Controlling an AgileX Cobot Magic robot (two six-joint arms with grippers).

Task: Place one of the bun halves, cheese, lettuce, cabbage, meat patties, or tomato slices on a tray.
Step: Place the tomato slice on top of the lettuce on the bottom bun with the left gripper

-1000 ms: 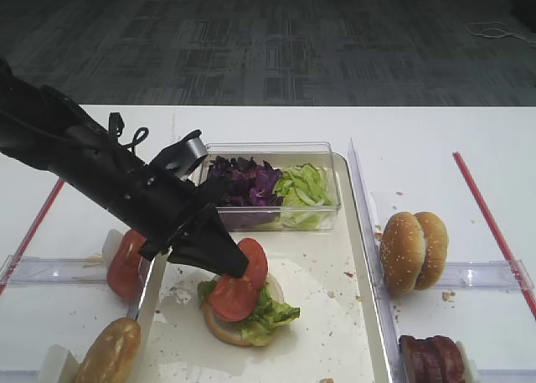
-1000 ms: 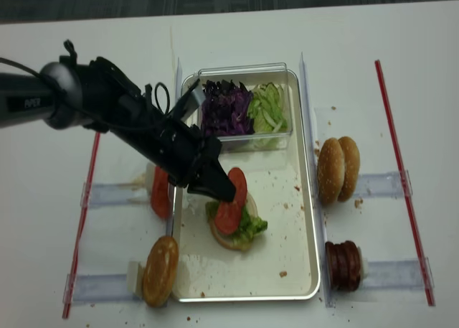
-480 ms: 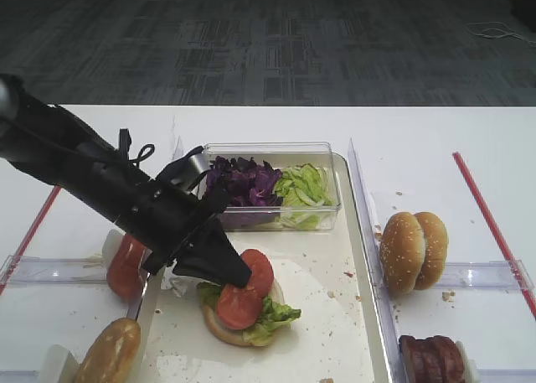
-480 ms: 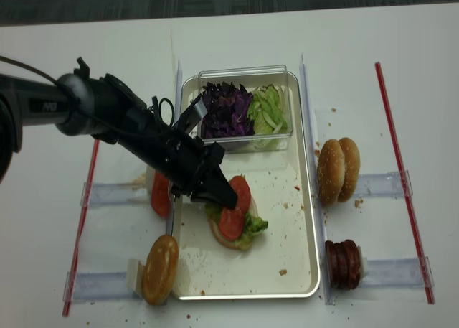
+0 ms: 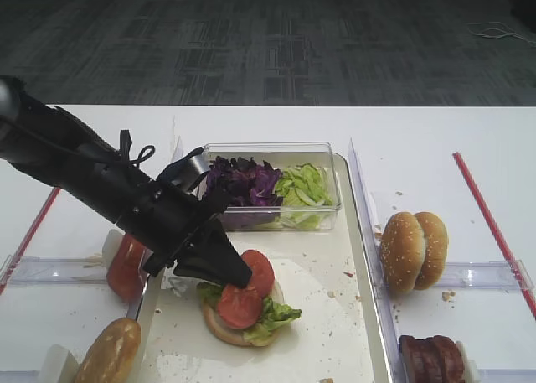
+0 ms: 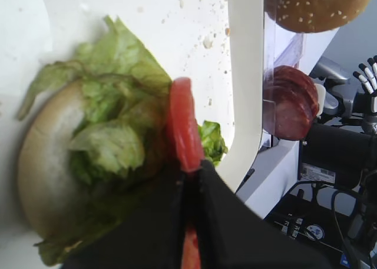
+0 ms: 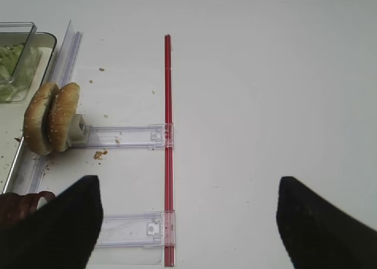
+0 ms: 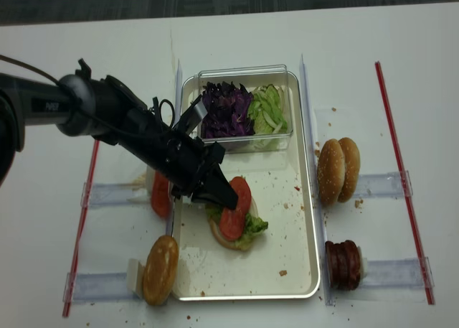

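Since 1 second ago the left hand (image 5: 237, 276) has come down with its tomato slice (image 6: 184, 130) onto the burger stack on the tray (image 5: 335, 333).

The left hand is clamped on that slice, which stands on edge between the fingers, touching the lettuce (image 6: 109, 145) over a bun half (image 6: 41, 163) in the left wrist view. A 2nd tomato slice (image 5: 240, 306) is held in the same fingers. The clear box (image 5: 270, 151) at the tray's far end holds cabbage (image 5: 243, 180) and green strips. On the tabletop (image 5: 435, 140), 2 bun halves (image 5: 413, 251) and the meat patties (image 5: 431, 358) stand right of the tray, more tomato slices (image 5: 124, 266) left. The right hand's fingers (image 7: 65, 222) stand wide apart over bare tabletop.
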